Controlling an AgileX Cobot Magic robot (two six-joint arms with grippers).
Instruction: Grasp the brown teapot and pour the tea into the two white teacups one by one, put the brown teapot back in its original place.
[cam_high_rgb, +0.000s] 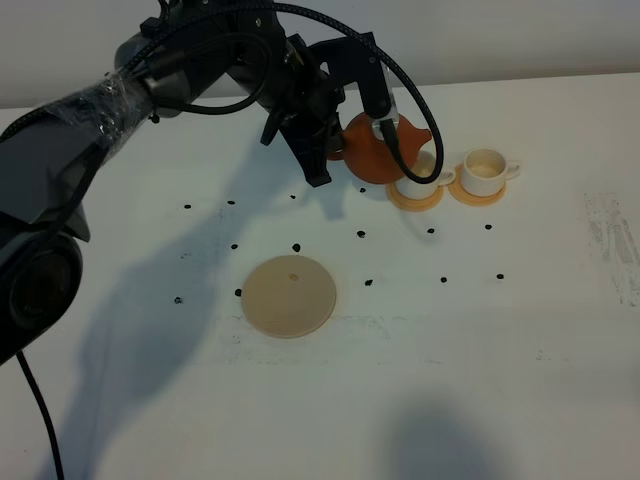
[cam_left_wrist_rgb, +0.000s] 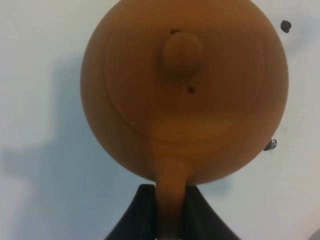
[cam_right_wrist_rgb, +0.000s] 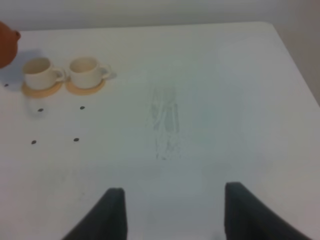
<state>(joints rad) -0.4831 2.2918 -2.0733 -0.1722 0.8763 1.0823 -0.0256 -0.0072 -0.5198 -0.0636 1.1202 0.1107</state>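
The left gripper (cam_left_wrist_rgb: 172, 202) is clenched on the handle of the brown teapot (cam_high_rgb: 365, 158), held at 1 o'clock from the tan disc (cam_high_rgb: 290, 295), just beside the two white teacups (cam_high_rgb: 487, 170). The right gripper (cam_right_wrist_rgb: 172, 210) is released and holds nothing. Pouring and the teapot's return appear outstanding.

The place reads as a robotics lab bench, not a home: a bare white table (cam_high_rgb: 520, 400) against a plain pale wall (cam_high_rgb: 500, 30), with a pale tan disc (cam_high_rgb: 290, 295) lying among small black marker dots (cam_high_rgb: 368, 283) set out in rough rows. Left of the disc and beyond it reaches a dark robot arm (cam_high_rgb: 60, 150) wrapped in clear tape (cam_high_rgb: 110, 95) and trailing a black cable (cam_high_rgb: 40, 410). Well to the disc's right the tabletop carries a scuffed patch (cam_high_rgb: 610, 240).
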